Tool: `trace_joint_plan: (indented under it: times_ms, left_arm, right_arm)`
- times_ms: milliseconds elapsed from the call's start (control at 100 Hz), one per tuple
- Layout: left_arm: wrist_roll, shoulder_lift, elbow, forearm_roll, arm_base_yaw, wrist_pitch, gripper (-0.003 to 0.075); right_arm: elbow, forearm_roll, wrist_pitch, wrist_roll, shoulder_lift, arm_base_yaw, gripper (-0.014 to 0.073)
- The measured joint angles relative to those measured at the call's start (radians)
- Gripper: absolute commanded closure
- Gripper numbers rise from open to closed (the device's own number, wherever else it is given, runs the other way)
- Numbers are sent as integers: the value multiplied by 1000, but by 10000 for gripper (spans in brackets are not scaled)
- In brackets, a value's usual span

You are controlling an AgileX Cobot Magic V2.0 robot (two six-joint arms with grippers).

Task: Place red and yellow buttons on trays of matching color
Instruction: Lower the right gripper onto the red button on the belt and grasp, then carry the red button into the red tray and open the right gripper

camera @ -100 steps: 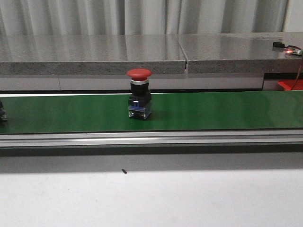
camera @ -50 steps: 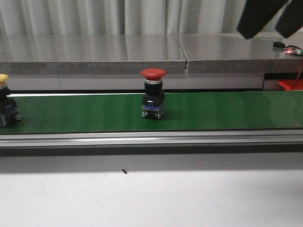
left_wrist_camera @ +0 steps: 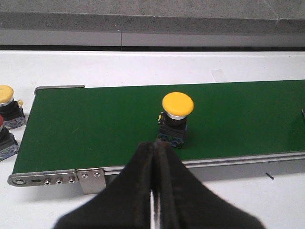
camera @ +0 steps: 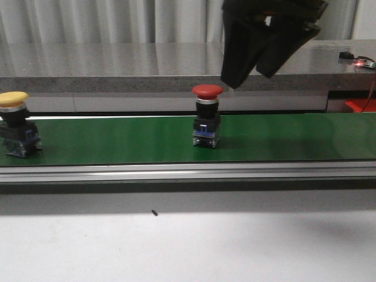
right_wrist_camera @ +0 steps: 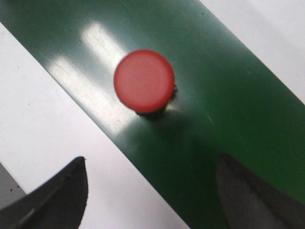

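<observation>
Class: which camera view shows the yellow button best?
The left wrist view: the yellow button stands whole and mid-frame on the belt. The front view has it small at the left edge. The right wrist view misses it.

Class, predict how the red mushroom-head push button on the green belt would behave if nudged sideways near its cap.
The red mushroom-head push button probably tips: it stands tall on a narrow base. Its smooth domed cap likely slips under fingertip pressure.

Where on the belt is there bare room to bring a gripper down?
The green belt is bare between the yellow button and the red button, and again from the red button to the right edge. Above the red button it is crowded: the open right gripper hangs there.
</observation>
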Motion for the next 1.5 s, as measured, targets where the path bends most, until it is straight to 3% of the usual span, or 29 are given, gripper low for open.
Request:
trace_joint_plan:
  times_ms: [320, 560, 680, 1000, 1500]
  left_arm:
    - [0, 0, 0, 0, 0, 0, 741]
    - [0, 0, 0, 0, 0, 0, 741]
    - [0, 0, 0, 0, 0, 0, 741]
    - [0, 0, 0, 0, 0, 0, 741]
    - [0, 0, 0, 0, 0, 0, 741]
  right_arm:
    - [-16, 42, -95, -66, 101, 0, 59]
    - [-16, 44, -142, -81, 129, 0, 421]
    - [-16, 44, -142, -83, 129, 0, 514]
    - [-16, 48, -142, -83, 31, -56, 525]
    - [-16, 48, -104, -85, -102, -467, 525]
